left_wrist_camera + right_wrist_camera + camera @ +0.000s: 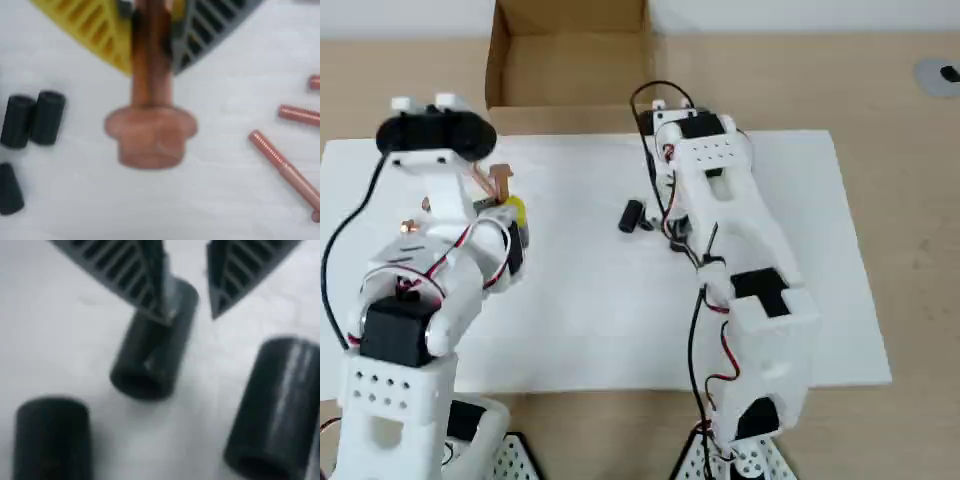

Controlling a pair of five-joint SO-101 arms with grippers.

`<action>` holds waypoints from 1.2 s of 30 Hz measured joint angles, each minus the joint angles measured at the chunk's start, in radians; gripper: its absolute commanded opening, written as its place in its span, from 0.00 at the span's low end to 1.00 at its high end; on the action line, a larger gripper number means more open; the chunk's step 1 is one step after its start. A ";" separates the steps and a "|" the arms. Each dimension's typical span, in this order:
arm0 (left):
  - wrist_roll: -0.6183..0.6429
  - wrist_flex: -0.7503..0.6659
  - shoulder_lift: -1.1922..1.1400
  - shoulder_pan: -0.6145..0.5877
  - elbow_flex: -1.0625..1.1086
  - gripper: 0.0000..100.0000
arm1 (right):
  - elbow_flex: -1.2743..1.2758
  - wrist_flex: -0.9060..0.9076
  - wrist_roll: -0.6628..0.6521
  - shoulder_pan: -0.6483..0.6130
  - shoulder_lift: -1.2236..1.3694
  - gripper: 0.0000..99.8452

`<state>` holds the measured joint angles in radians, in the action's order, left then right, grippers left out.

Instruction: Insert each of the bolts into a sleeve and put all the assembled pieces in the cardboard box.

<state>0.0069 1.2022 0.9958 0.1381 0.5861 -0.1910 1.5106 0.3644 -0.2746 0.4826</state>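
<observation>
At the left of the high view, the left fingers are clamped on a copper bolt, held above the white sheet. Its shaft sits between the yellow finger and the grey one (the flanged head hangs free beyond them in the left wrist view). There, three black sleeves lie near the left edge and loose bolts near the right. The cardboard box sits at upper centre on the wooden surface. Right of centre, the right fingers stand apart, low over a lying sleeve, with two spare sleeves nearby.
</observation>
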 measured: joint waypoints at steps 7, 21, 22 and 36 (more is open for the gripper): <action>-0.023 0.000 0.038 0.000 0.035 0.00 | -0.046 0.009 -0.002 0.002 0.020 0.16; -0.021 0.000 0.038 0.000 0.035 0.00 | -0.034 0.052 -0.084 0.018 0.083 0.16; -0.021 0.000 0.038 0.000 0.035 0.00 | -0.037 0.055 -0.086 0.021 0.089 0.15; -0.021 0.000 0.040 0.000 0.035 0.00 | -0.091 0.107 -0.315 0.041 0.157 0.01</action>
<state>-0.0146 1.2022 1.0357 0.1381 0.6214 -0.2816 1.6180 0.0499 -0.2332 0.6391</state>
